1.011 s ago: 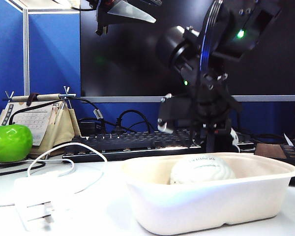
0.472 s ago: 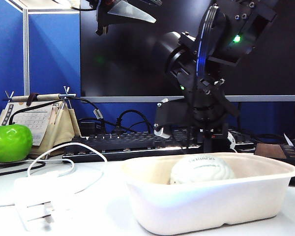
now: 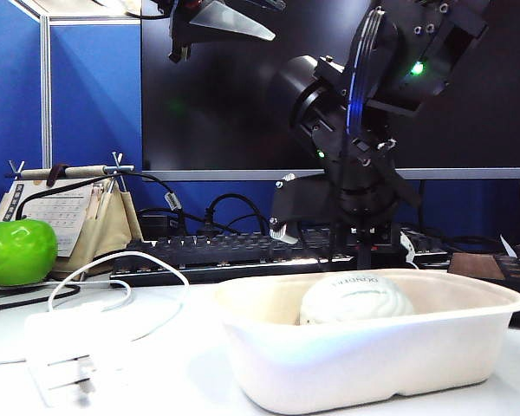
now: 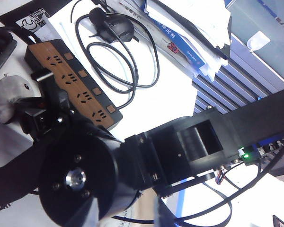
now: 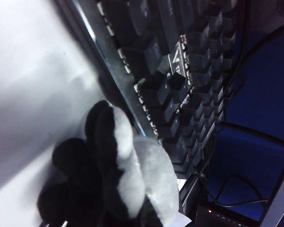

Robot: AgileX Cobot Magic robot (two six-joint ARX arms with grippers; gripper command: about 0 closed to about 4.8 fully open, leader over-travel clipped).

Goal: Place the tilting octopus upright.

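The octopus is a pale grey plush that fills the near part of the right wrist view, half in dark shadow, beside a black keyboard. In the left wrist view its pale body with a black dot eye peeks out past the black right arm. My right gripper points down behind the white tray, right at the octopus; its fingers do not show clearly. My left gripper hangs high at the top, open and holding nothing.
A rounded white faceless lump lies in the tray. A green apple sits at the far left, and a white charger with its cable in front. A desk calendar and a brown power strip stand nearby.
The right hand has shifted slightly left and down behind the tray. The left arm has kept still.
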